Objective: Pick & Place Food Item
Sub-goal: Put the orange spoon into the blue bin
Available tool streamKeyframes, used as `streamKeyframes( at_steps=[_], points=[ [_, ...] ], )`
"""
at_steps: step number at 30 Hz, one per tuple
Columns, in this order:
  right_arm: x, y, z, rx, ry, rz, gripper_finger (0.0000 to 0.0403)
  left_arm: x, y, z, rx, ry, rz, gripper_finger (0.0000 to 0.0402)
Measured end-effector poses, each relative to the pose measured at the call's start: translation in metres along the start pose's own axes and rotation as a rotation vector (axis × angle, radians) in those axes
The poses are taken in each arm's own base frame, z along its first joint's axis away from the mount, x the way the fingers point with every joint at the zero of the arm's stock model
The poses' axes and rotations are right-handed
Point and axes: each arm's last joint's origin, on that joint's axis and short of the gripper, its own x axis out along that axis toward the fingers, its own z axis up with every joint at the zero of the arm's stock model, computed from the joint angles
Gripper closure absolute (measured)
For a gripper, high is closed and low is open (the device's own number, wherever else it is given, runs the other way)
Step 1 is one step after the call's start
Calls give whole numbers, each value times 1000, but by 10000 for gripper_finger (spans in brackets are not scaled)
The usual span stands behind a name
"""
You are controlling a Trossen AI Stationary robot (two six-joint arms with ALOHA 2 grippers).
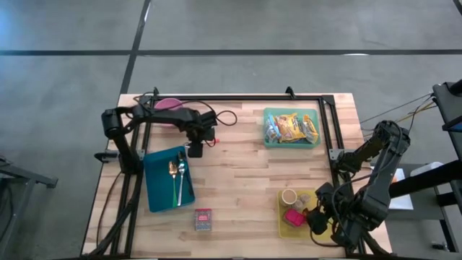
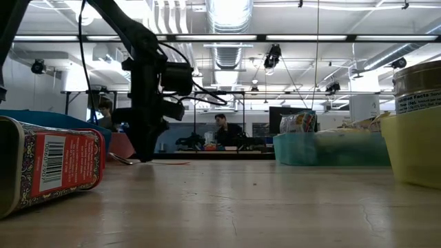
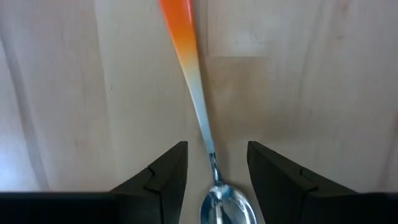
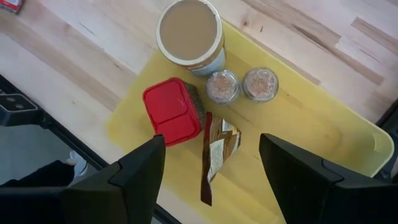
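Wooden table (image 1: 238, 188): yellow tray (image 4: 323, 134) holds a red-lidded box (image 4: 171, 111); both arms' jaws released, grasping nothing.

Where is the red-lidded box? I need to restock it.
In the high view, the red-lidded box lies in the yellow tray at the table's right front, under the right gripper.

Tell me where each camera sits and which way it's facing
High: overhead, straight down; both arms, blue tray, yellow tray.
Low: tabletop level, across the table; left arm, tin.
Left wrist: down past its open fingers at a spoon.
Right wrist: down past open fingers at the yellow tray, shared with high.
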Motion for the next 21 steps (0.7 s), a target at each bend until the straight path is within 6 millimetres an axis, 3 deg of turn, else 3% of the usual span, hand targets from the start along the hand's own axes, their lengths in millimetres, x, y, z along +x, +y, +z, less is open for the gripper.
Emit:
streamKeyframes(
  at_steps=[10,19,21],
  points=[
    [0,0,0,-17,-7,7,147,12,-3,-6,48,-27,16,244],
    [0,1,1,-21,-29,20,147,13,-3,-6,55,-29,12,380],
    [0,1,1,-22,-30,20,147,13,-2,-6,44,-31,39,391]
  ],
)
